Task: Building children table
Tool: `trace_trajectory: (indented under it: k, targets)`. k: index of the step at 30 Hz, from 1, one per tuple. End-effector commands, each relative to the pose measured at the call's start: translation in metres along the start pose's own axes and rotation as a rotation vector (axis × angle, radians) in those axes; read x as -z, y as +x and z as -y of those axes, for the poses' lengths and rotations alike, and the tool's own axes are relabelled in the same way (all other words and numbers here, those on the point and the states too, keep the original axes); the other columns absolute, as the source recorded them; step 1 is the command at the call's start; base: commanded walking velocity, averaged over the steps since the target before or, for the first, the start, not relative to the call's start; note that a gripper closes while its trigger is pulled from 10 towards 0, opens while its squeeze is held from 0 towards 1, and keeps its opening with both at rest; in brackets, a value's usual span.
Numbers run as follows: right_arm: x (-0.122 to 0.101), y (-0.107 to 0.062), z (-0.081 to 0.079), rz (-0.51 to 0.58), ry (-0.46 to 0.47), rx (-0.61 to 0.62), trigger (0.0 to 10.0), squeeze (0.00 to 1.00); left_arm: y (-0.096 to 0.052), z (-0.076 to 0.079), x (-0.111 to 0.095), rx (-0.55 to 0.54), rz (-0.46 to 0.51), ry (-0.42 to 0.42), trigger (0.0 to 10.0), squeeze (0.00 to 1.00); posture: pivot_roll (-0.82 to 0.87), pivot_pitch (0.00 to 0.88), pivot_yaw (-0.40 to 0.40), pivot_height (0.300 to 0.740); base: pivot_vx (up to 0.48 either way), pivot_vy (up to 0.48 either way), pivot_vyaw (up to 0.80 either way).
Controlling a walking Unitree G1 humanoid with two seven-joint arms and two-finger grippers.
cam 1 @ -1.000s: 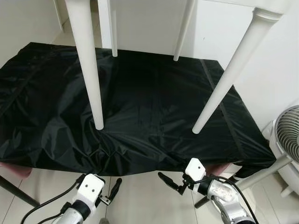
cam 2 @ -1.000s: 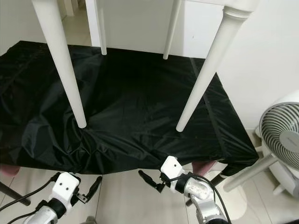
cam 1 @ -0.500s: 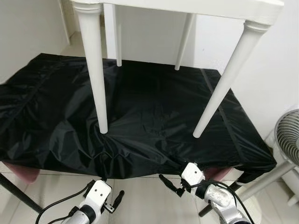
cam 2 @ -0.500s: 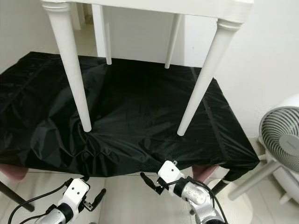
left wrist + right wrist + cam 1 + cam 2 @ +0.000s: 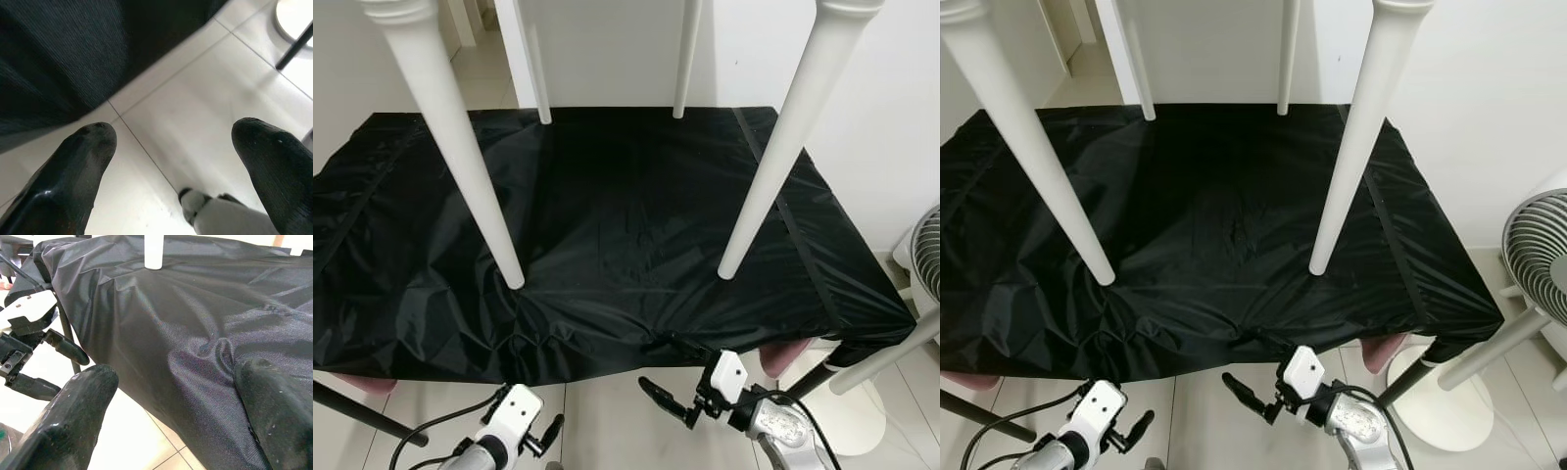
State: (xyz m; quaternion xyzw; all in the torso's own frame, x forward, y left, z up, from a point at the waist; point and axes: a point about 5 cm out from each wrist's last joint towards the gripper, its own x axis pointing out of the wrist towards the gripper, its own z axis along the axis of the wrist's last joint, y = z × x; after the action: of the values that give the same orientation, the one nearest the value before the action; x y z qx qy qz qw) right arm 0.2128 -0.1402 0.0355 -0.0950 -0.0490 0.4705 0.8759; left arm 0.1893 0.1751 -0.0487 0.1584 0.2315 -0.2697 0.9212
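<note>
A white children's table stands on a black cover (image 5: 626, 206) with its four legs down. The near left leg (image 5: 460, 147) and near right leg (image 5: 773, 147) rest on the cloth, and two thinner legs stand at the back (image 5: 538, 78). My left gripper (image 5: 181, 142) hangs open below the cover's front edge, over tiled floor, holding nothing. Just before that edge, my right gripper (image 5: 176, 377) is open and empty, facing the cloth and a white leg foot (image 5: 154, 252). Both show low in the eye views, left gripper (image 5: 548, 431) and right gripper (image 5: 664, 401).
A white fan (image 5: 1538, 245) on a slanted pole with a round base (image 5: 1440, 401) stands at the right. Pink padding (image 5: 783, 354) peeks out under the cover's front corners. A black frame leg (image 5: 352, 411) slants at the lower left. White walls close in behind and to the right.
The camera has shifted, so the tabletop has left the picture and the legs look closer. Both grippers remain low in front of the cover's edge, open and empty.
</note>
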Motion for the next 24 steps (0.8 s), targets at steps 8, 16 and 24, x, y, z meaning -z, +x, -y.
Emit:
trace_trajectory:
  k: [8,16,24]
  targets:
    - [0.006,-0.002,-0.014,-0.023,0.038,-0.065,10.0,0.0,-0.009,-0.001,0.02,-0.016,-0.127,0.019,10.0,0.0,0.07,0.042,0.102,0.74,0.0,0.0,0.0]
    - [0.018,-0.015,-0.027,-0.097,0.076,-0.208,10.0,0.0,-0.015,-0.009,0.027,0.01,-0.165,0.053,10.0,0.0,0.09,0.053,0.159,0.74,0.0,0.0,0.0]
    - [0.033,-0.024,-0.03,-0.185,0.111,-0.238,10.0,0.0,-0.013,-0.015,0.021,0.022,-0.137,0.077,10.0,0.0,0.1,0.051,0.168,0.74,0.0,0.0,0.0]
